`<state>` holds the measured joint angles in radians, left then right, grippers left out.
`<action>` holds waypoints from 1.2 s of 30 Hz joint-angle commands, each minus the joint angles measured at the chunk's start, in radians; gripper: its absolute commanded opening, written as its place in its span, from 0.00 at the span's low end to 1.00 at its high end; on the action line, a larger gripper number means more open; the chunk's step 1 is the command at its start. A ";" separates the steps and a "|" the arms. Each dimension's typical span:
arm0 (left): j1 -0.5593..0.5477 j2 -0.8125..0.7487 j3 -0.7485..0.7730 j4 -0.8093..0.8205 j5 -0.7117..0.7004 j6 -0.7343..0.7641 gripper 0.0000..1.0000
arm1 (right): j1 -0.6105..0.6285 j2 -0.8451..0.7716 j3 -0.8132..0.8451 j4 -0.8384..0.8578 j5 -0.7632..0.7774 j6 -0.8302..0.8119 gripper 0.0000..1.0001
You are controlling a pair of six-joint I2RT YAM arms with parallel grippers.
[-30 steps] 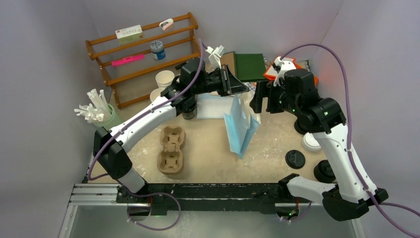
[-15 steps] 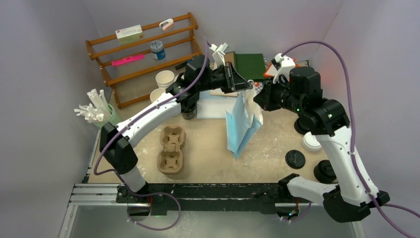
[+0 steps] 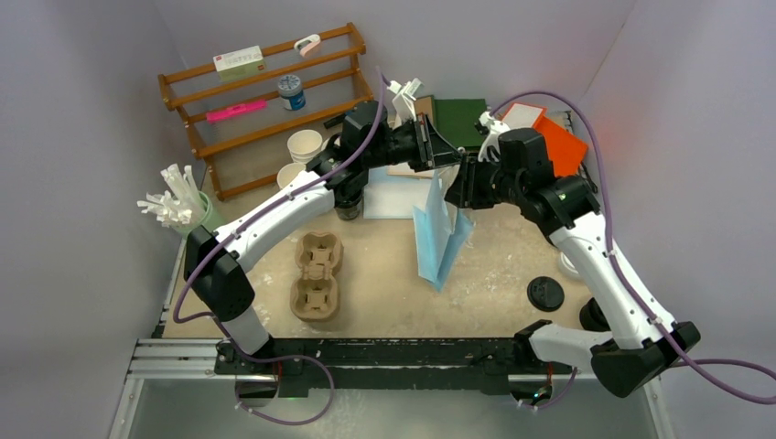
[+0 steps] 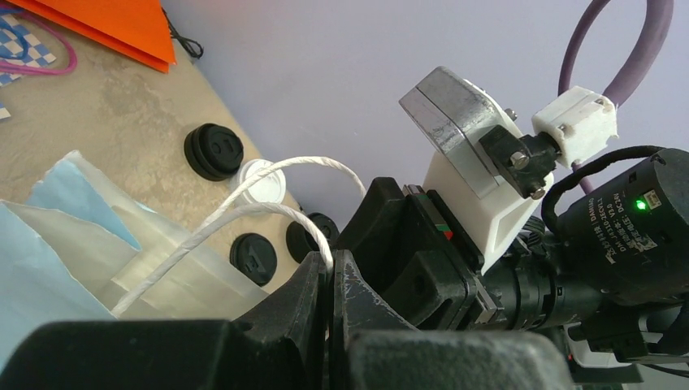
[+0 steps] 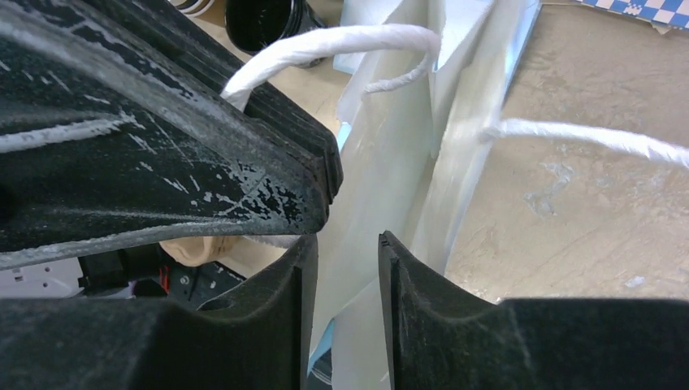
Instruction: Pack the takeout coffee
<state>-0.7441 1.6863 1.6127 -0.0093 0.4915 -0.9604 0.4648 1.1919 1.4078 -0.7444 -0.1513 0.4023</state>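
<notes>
From the near edge the right arm (image 3: 599, 270) bends up and leftward, jaws slightly spread astride the blue paper bag (image 3: 437, 242) wall. The left arm (image 3: 274, 213) stretches across, jaws pinching the bag's white string handle (image 5: 341, 39). Black and white lids lie on the bench (image 3: 384, 274) at right, some partly hidden overhead by the right forearm.

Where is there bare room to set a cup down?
Bare tabletop between the cup carrier and blue bag, and between bag and black lid. The back, by the white cups and green folder, is crowded.
</notes>
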 commanded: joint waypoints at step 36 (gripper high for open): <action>0.005 -0.045 0.031 0.011 0.025 0.016 0.00 | -0.169 -0.036 -0.222 0.383 -0.305 0.377 0.40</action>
<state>-0.7341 1.6859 1.6138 -0.0254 0.4900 -0.9577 0.3313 1.1755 1.2385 -0.4725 -0.3279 0.7029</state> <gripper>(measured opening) 0.032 0.385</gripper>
